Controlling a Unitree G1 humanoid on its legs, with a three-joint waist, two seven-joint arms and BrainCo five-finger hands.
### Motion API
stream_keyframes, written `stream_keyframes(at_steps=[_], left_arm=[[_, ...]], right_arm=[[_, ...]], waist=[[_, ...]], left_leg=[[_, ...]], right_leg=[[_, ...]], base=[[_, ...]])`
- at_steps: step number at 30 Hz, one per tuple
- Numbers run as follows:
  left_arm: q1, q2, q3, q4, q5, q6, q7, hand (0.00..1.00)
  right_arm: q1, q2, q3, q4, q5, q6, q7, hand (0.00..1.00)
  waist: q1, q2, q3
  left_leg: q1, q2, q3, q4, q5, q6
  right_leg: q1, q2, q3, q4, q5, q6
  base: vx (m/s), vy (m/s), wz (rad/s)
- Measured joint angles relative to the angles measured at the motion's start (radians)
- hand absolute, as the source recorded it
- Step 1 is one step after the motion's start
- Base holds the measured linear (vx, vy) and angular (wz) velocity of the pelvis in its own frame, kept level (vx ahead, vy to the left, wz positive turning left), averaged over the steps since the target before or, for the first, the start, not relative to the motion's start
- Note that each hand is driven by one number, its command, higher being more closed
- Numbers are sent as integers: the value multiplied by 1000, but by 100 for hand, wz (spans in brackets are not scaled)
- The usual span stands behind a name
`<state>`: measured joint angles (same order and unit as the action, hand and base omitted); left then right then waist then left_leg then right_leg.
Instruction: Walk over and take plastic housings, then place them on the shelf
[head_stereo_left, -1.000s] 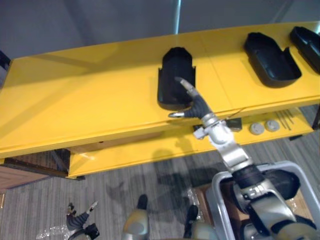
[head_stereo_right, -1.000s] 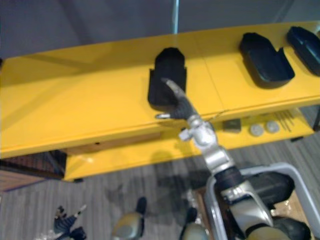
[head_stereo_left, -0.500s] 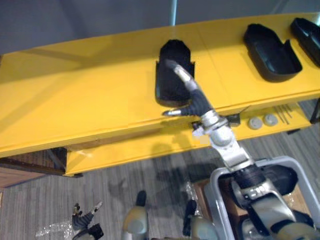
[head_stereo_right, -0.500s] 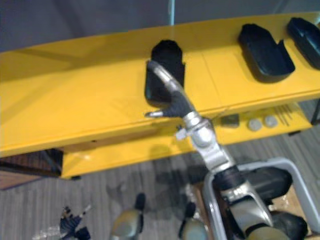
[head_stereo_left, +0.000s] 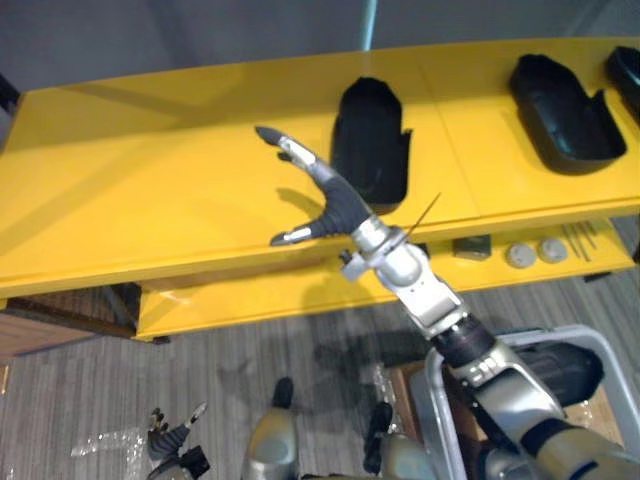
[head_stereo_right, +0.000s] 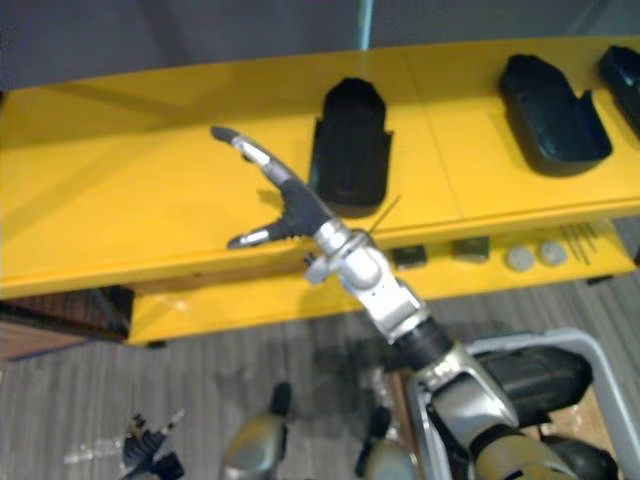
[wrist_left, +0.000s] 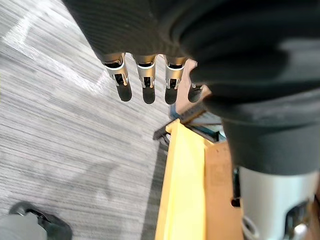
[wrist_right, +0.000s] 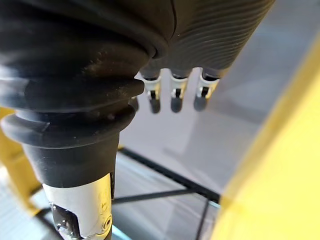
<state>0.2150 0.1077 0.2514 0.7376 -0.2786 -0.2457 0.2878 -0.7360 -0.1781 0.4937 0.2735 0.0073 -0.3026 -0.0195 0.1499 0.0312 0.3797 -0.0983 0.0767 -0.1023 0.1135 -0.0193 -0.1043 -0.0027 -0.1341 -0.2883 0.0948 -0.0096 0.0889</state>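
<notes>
A black plastic housing lies flat on the top board of the yellow shelf. My right hand hovers over the bare board just left of that housing, apart from it, open with straight fingers and nothing in it. Two more black housings lie further right on the same board. My left hand hangs low by the floor at the lower left, open, its fingers straight and holding nothing.
The lower yellow board carries two small grey discs and two dark blocks. A grey crate with a dark housing inside stands at my lower right. Clear plastic wrap lies on the grey floor.
My right hand has swung left, off the middle housing, and now hangs over bare board. The housing stays on the shelf. The view itself has shifted a little.
</notes>
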Motion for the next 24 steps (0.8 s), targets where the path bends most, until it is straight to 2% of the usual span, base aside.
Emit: stream_keyframes(at_steps=[8,13,18,22,24], left_arm=[[0,-11,-40,10,-31,8,0,0],[1,-18,-75,11,-38,8,1,0],[1,-40,-81,11,-44,7,2,0],[2,-39,-117,11,-68,6,2,0],[2,-40,-117,10,-68,4,2,0]], right_arm=[[-16,96,1,151,19,106,-79,0],[-16,107,-12,217,18,152,-220,0],[-15,115,-58,226,16,162,-306,0],[-14,125,-75,226,7,194,-340,0],[-14,131,-86,226,6,197,-360,0]], waist=[[4,7,4],[6,24,13],[4,43,23],[4,44,23],[3,44,23]], left_leg=[[-4,-1,-2,3,1,-1],[2,-2,-9,3,1,-1],[10,2,-8,0,1,-1],[8,4,-2,-2,1,-2],[8,3,-1,-2,1,-2]], right_leg=[[-1,-1,-5,0,-3,-1],[0,-5,-11,23,-18,1],[-4,-6,-9,43,-31,-2],[-15,-6,-4,54,-36,-4],[-15,-7,-4,54,-36,-4]], base=[[2,-3,1],[-5,-5,4],[0,0,0],[10,-9,-3],[0,0,0]])
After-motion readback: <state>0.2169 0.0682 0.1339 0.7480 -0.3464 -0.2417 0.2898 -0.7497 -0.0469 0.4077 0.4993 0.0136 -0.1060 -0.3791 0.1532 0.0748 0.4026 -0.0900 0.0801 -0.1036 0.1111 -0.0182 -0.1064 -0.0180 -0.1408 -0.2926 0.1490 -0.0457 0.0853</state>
